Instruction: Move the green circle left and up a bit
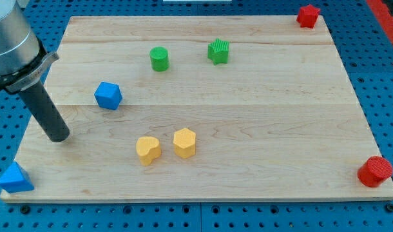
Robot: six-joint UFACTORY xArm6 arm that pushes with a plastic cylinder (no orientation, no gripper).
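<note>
Wooden board [248, 122]: my tip [57, 136] far lower-left of green circle [159, 58]; no claw.

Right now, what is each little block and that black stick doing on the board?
my tip: on the board's left, touching no block
green circle: upright, alone, untouched
green star: right of the circle, apart
blue block: nearest my tip, apart
yellow heart: beside yellow hexagon
blue triangle, red star, red circle: at corners

No text, label or number can be read anywhere.
</note>
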